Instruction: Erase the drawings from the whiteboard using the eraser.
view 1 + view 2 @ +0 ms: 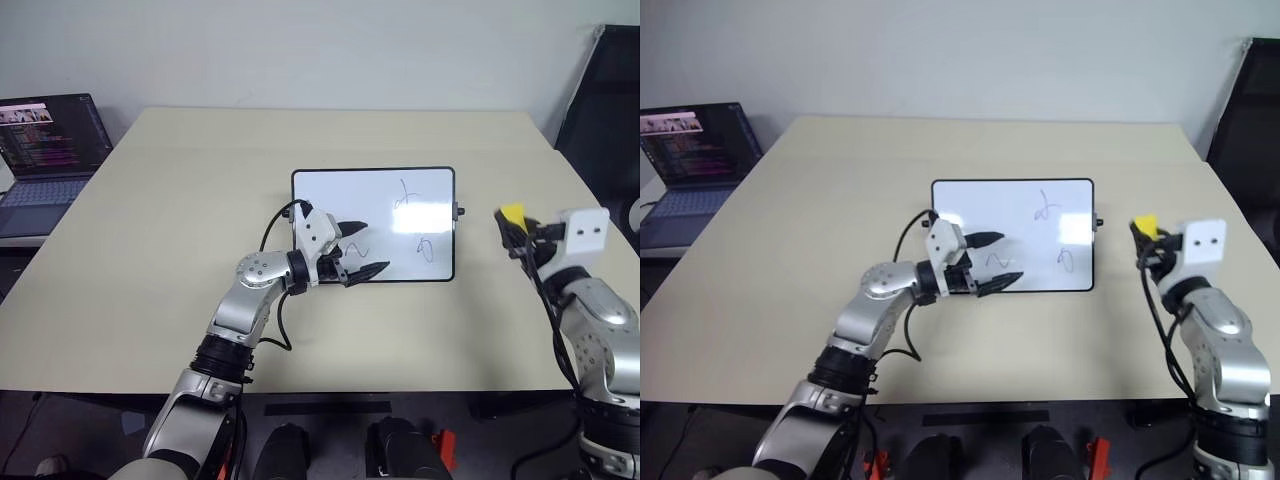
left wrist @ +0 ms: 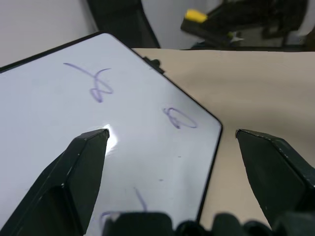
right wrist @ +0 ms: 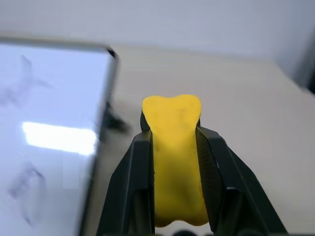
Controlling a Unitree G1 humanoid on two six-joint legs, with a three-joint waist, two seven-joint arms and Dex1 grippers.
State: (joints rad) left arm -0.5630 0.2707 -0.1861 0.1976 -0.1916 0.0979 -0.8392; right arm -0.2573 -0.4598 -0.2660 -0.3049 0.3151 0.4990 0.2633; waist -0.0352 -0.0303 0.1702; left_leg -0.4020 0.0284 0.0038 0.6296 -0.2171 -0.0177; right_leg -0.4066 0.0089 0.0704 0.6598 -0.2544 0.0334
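Far left, a laptop [image 1: 45, 150] sits open off the edge of the counter [image 1: 180, 200], not part of the job. Next over, my left fingers [image 1: 358, 250] are spread open, holding nothing, hanging over the near left part of the whiteboard [image 1: 330, 190]; one black tip is over the board face, the other near its front edge. Can't tell if they touch the surface. The whiteboard lies flat in the middle of the counter, black frame, small knob on the right short side. The drawings [image 1: 405, 195] are all there: one squiggle up toward the far right of the board, one lower right [image 1: 426, 247], one near my left fingers at the front [image 1: 357, 248]. All three look intact, no smear or wiped patch that I can see. Right of the board, my right fingers [image 3: 174, 147] are closed tight on the eraser [image 3: 174, 157], yellow block squeezed between both black tips, sticking out forward. The eraser is up off the counter, just beside the board's right edge, not over it and not touching it. Progress, as I judge it: pickup is done, wiping not started. Left to do: bring the eraser in over the board, press its black underside down, rub out all three marks. The left fingers look placed to steady the board.
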